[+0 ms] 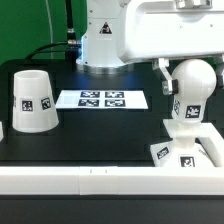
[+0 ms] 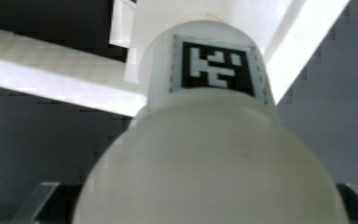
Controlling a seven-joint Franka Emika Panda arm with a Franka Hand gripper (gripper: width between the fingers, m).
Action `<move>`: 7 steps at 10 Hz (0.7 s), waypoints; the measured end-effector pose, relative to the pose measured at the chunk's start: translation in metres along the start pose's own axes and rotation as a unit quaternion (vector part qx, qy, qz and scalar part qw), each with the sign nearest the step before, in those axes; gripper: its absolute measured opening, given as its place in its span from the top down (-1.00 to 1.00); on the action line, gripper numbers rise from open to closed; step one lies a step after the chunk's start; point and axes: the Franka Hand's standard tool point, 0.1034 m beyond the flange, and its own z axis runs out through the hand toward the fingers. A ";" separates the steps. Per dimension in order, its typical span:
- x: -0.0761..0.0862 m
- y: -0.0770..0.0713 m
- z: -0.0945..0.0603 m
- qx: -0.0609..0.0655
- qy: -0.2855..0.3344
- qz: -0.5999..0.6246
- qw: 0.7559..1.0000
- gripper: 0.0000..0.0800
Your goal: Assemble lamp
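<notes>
Exterior view, bulb: You had the bulb point(image 1: 190, 92) upright between the jaws, its foot seemingly on the base point(image 1: 182, 150) just below them.
Exterior view, shade: The shade point(image 1: 30, 100) stood well apart from the jaws, beyond the marker board point(image 1: 100, 98).
Wrist view, gripper: The gripper point(image 2: 202, 205) showed 2 dark fingers point(image 2: 43, 203) flanking the bulb; you could not tell whether they pressed it.
Risk: If the jaws opened with the bulb unseated or tilted, it could topple; a sideways pull could drag the base.
</notes>
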 end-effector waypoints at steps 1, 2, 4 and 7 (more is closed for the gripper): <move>0.000 0.000 0.000 -0.004 0.012 -0.001 1.000 -0.45; -0.001 -0.001 0.000 -0.007 0.024 -0.001 1.000 -0.45; 0.000 0.000 0.000 -0.008 0.028 -0.001 1.000 -0.45; 0.000 0.000 0.000 -0.008 0.027 -0.001 1.000 -0.74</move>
